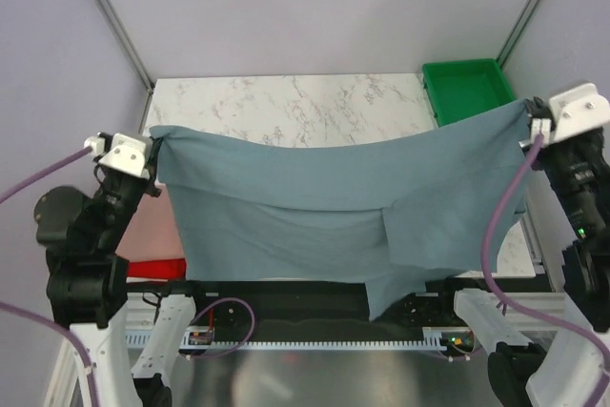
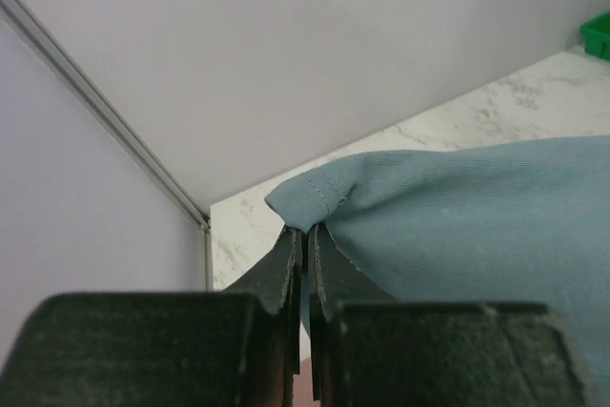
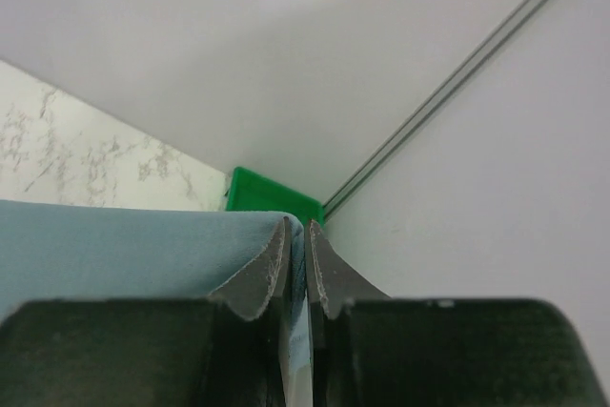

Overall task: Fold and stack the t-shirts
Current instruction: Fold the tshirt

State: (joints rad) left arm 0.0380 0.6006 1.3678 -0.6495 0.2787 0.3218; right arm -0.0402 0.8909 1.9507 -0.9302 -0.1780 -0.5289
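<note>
Blue tee (image 1: 324,197) hangs spread over the near edge of the desk (image 1: 286,107), its lower hem drooping towards the arm bases. A pink tee (image 1: 152,226) and a red tee (image 1: 157,267) lie beneath at left. Left jaws and right jaws are each clamped on an upper corner. Best lowered onto the marble taut and level, short of the tray (image 1: 467,88).

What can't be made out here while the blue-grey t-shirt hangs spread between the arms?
Top view: the blue-grey t-shirt hides the near half of the table.
Top view: pink fabric and red fabric at left show only as slivers behind that shirt and the left arm.
Top view: the near edge of the green tray lies under the shirt.
Wrist views: frame edges cut off most of the shirt.
</note>
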